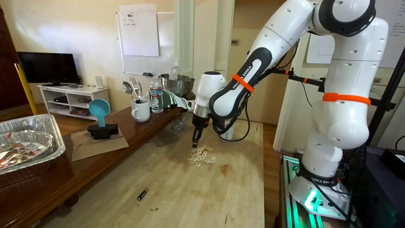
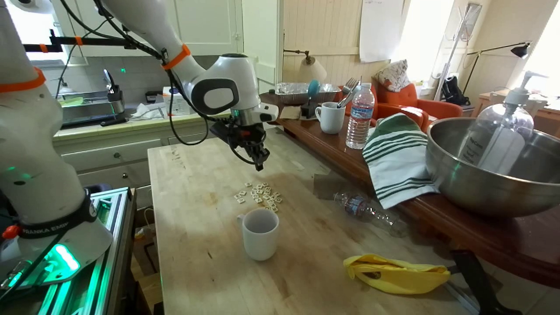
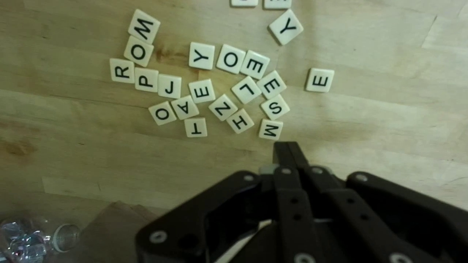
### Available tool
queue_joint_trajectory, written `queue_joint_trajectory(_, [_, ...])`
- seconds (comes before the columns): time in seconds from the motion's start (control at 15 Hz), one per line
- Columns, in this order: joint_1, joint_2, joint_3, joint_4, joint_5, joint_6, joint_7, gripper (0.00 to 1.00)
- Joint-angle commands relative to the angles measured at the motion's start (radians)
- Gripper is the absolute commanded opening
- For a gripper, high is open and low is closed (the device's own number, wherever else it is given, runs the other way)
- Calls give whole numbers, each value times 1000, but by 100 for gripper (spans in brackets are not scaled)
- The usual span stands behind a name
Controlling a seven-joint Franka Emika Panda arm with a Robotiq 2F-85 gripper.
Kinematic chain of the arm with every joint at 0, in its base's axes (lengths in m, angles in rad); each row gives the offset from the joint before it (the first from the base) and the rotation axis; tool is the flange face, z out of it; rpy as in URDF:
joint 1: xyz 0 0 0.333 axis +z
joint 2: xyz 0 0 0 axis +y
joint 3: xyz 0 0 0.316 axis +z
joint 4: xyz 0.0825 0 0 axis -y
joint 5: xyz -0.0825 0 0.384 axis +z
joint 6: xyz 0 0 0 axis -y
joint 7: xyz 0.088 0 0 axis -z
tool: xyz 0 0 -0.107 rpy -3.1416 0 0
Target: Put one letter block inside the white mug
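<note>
Several cream letter blocks lie loose on the wooden table, in both exterior views (image 1: pixel 198 164) (image 2: pixel 241 200) and in the wrist view, among them a Y block (image 3: pixel 201 55) and an M block (image 3: pixel 270 129). My gripper (image 3: pixel 287 144) is shut and empty, its fingertips together. In the wrist view the tips appear just below the M block. In both exterior views the gripper (image 1: pixel 194 145) (image 2: pixel 260 167) is above the table by the blocks. The white mug (image 2: pixel 260 238) stands upright near the blocks; in an exterior view the mug (image 1: pixel 228 134) is partly hidden by the arm's cables.
A crumpled clear bottle (image 2: pixel 367 212) lies beside the raised brown counter (image 2: pixel 302 131). A yellow item (image 2: pixel 396 274) and a black handle (image 2: pixel 477 280) lie at the near corner. A battery (image 1: pixel 143 193) lies on the table. A cutlery mug (image 1: pixel 141 110) and steel bowl (image 1: pixel 180 85) stand on the counter.
</note>
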Motion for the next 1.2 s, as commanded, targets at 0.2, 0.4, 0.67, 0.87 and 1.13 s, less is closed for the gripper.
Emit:
queue_joint_trajectory(0.2, [-5,77,11,7,42,75,-9,0])
queue_joint_trajectory(0.4, [-10,103,12,10,39,90,-8,0])
queue_joint_trajectory(0.67, [-15,136,20,15,43,121,-12,0])
queue_joint_trajectory(0.87, [-18,155,26,19,42,121,-13,0])
queue_joint_trajectory(1.13, [-19,176,18,30,19,122,2,0])
